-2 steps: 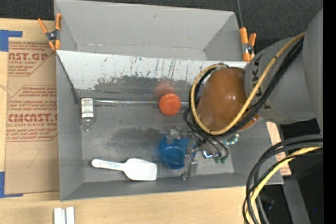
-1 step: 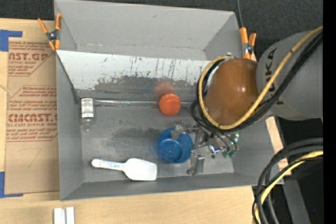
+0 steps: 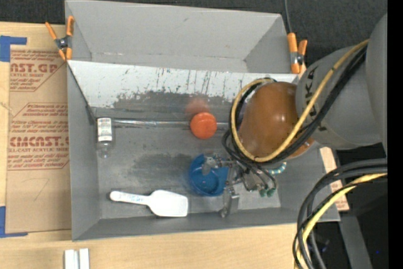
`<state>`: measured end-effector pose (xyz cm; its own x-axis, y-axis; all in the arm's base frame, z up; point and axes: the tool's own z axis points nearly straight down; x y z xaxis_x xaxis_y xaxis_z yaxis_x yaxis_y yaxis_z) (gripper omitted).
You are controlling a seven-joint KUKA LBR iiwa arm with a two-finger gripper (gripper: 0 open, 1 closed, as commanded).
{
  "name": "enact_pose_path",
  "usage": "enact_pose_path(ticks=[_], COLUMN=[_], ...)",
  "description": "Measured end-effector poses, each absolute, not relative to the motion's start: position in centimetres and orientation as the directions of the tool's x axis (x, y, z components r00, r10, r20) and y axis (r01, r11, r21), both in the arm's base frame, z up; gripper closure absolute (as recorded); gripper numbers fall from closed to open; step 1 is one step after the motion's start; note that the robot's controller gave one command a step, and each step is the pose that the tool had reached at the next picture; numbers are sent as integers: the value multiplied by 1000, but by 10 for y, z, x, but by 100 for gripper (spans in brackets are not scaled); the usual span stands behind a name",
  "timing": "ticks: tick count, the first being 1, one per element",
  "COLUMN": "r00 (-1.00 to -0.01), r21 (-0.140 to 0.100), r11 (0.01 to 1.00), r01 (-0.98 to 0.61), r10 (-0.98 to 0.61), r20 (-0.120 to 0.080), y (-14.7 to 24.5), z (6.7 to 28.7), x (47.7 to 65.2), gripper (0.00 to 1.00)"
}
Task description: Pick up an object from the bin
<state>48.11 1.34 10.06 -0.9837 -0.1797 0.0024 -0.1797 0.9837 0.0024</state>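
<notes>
My gripper (image 3: pixel 234 183) hangs low in the bin's front right part, under the arm's brown dome. Right against its left side lies a blue round cup-like thing (image 3: pixel 203 178); whether the gripper touches or holds it is hidden. An orange ball-shaped thing (image 3: pixel 203 125) sits a little further back, near the bin's middle, apart from the gripper. A white plastic scoop (image 3: pixel 154 202) lies flat near the front wall, left of the blue thing.
A small clear bottle (image 3: pixel 104 133) lies by the left wall. The shiny fold at the foot of the back wall runs from it towards the orange thing. The arm and its cables cover the bin's right side.
</notes>
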Motion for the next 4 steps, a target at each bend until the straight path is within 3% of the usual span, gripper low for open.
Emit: enact_pose_path(ticks=[1,2,3,4], r00=[-999,-994,-994,-993], r21=[0,3,3,4], r11=[999,994,994,994], r01=[54,-114,-113,-114], r10=[54,-114,-114,-114], r20=[0,5,5,16], y=[-20,8,8,8], z=[69,70,70,84], x=[500,491,491,488], gripper=[0,100,100,100])
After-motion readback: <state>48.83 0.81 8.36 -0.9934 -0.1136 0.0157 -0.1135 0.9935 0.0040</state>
